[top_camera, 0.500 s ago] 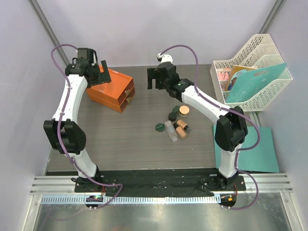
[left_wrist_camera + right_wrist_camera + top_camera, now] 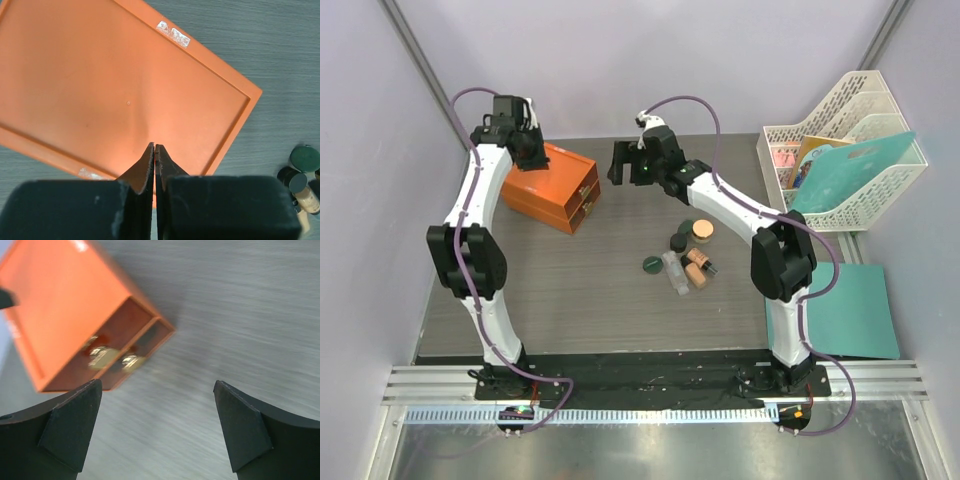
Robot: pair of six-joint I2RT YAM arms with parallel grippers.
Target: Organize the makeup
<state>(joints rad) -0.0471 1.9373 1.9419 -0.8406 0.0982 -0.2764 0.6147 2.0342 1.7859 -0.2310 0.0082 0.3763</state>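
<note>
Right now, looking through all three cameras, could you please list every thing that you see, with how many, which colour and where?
drawer box: one, orange, far left of the table, drawer fronts facing right
round jars: about three, dark green, in the cluster right of centre
lidded jar: one, tan lid, far side of the cluster
tube: one, clear, lying in the cluster
cylinders: two, tan and black, lying right of the tube
file rack: one, white, far right
folder: one, teal, in the rack
sheet: one, teal, near right
table: one, dark grey
left gripper: shut, above the box top
right gripper: open, near the drawer fronts
</note>
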